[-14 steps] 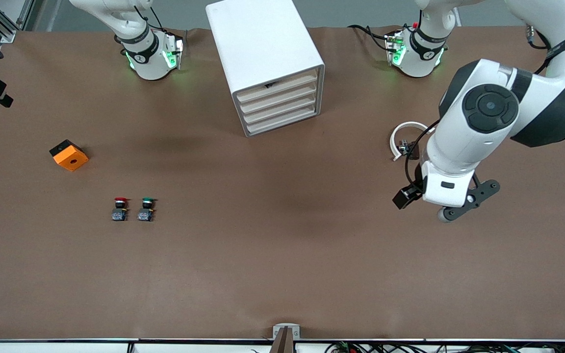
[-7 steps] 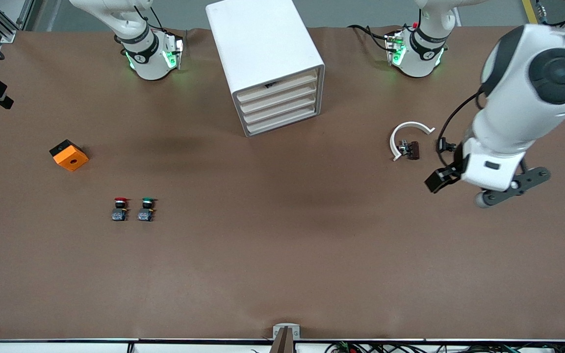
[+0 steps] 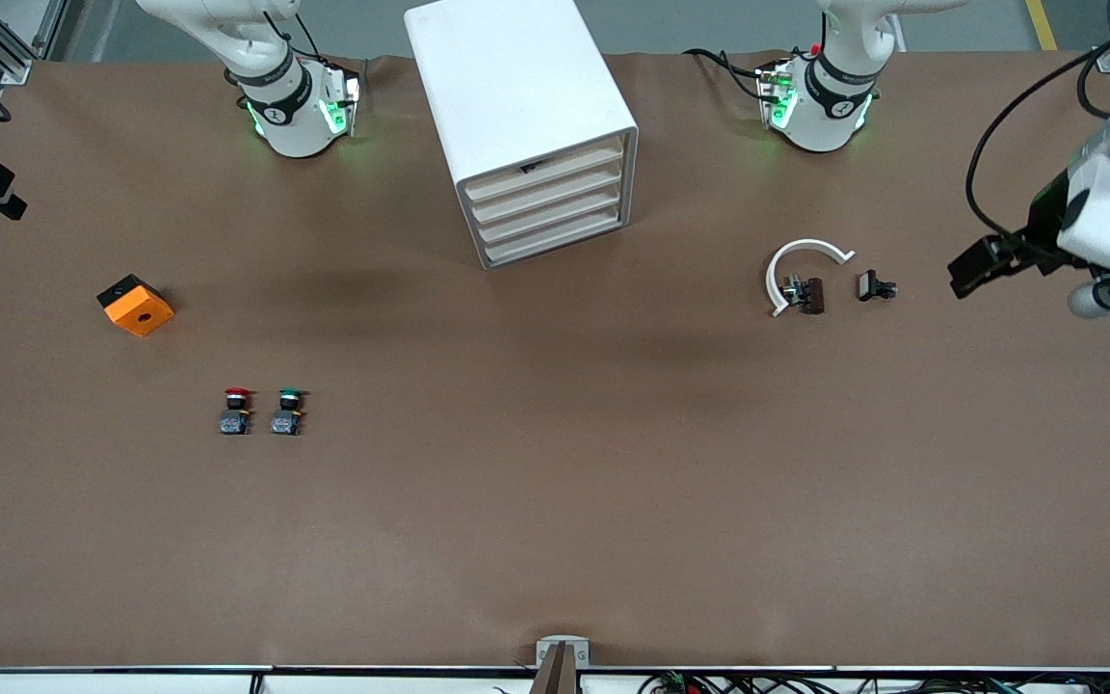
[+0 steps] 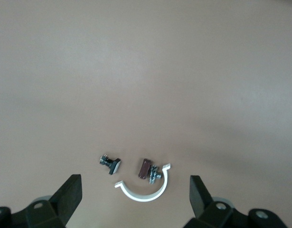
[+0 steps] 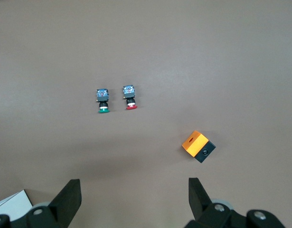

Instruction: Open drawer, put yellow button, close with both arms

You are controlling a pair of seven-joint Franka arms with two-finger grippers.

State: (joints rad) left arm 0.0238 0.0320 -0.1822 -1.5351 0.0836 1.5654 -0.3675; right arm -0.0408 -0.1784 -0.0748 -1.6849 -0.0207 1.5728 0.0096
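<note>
**Desk:** What's moving?

**Me:** My left arm. It has swung off the spot beside the white half-ring clip [image 3: 806, 253] and out toward its own end of the table. The left gripper [image 4: 135, 179] now hangs above bare mat with its fingers spread wide and nothing between them. The move uncovers a small black bolt-like part [image 3: 875, 286] just beside the clip and the brown block [image 3: 810, 295]. All three lie below the gripper, a little toward the cabinet.

**Desk:** And the drawer?

**Me:** The top drawer [image 3: 543, 166] sits about flush with the three under it in the white cabinet [image 3: 516, 87], well away from the left gripper. It hasn't moved over this last second.

**Desk:** Yellow button?

**Me:** I can't find it. The right gripper [image 5: 134, 182] waits up high, fingers apart and empty. Beneath it I see only the red button [image 5: 130, 98], the green button [image 5: 103, 100] and the orange cube [image 5: 198, 146]. My guess is the yellow button is already inside the shut drawer, and this retreat is the wrap-up.
</note>
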